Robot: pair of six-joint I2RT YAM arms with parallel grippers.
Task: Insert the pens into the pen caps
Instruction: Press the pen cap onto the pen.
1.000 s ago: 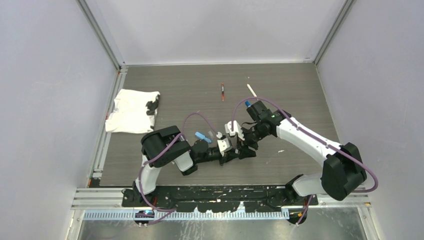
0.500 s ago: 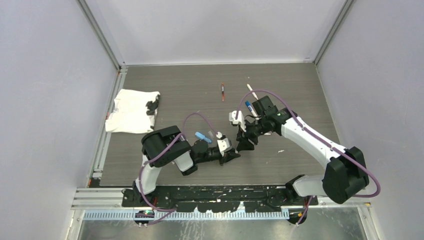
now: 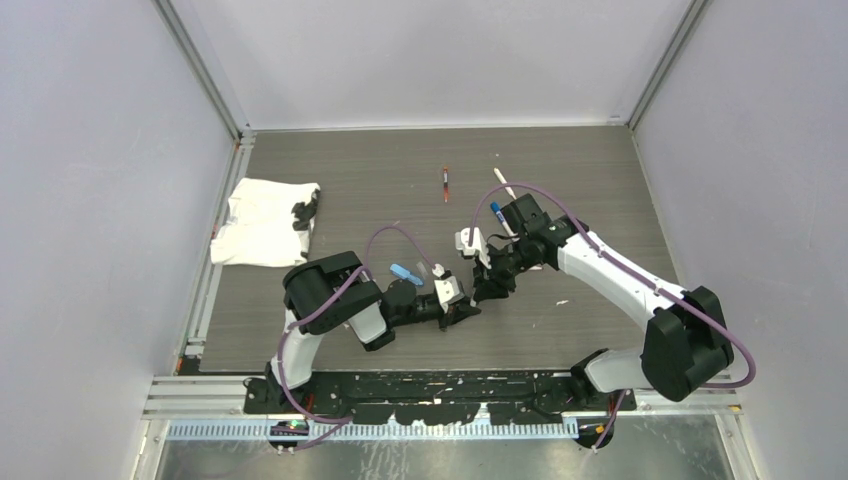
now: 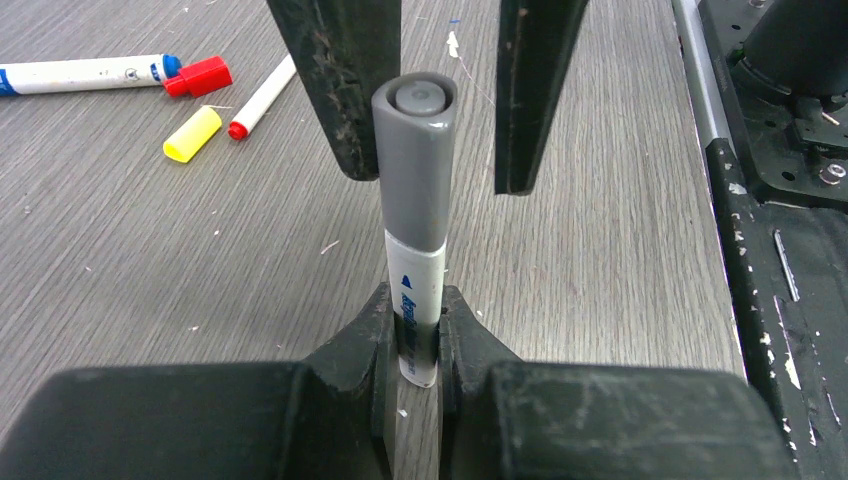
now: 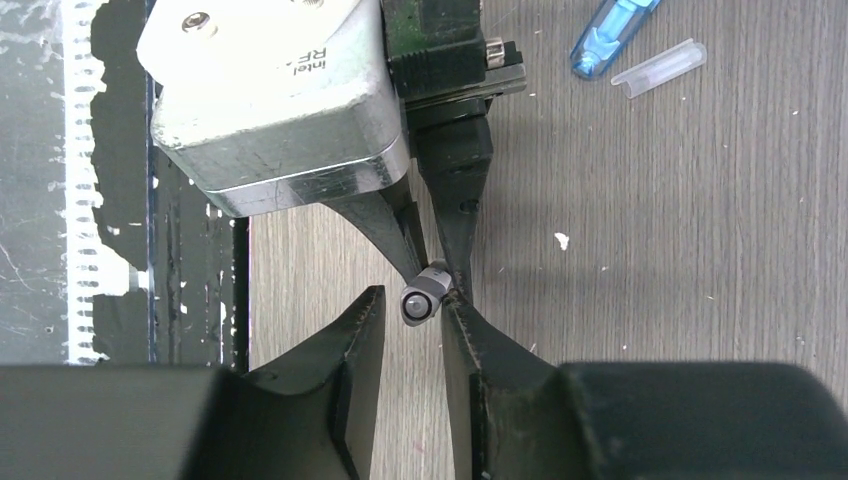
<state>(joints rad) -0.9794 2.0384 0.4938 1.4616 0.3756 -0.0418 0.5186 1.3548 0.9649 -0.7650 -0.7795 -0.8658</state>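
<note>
Near edge of table (image 3: 600,180), mid-width: left gripper (image 4: 415,335) clamps white pen (image 4: 417,285), grey cap (image 4: 414,160) already on tip. Right gripper (image 5: 410,305) brackets cap, jaws not yet closed. We judge seating step; next: squeeze, press along barrel.

Right tool (image 4: 435,180) flanks grey cap (image 4: 415,170) — loose pens (image 4: 90,72), caps (image 4: 192,134) beyond; table (image 4: 600,260) free toward rail (image 4: 760,250).

Left wrist view: grey-capped pen (image 4: 415,200) base hidden btwn left gripper's fingers (image 4: 350,370). Blue-ended pen (image 4: 90,72) cut off at pic's left edge. Red-tipped pen (image 4: 262,98) upper barrel hidden behind right gripper's finger (image 4: 335,80). Right wrist view: light-blue piece (image 5: 608,35) cut by top edge.
</note>
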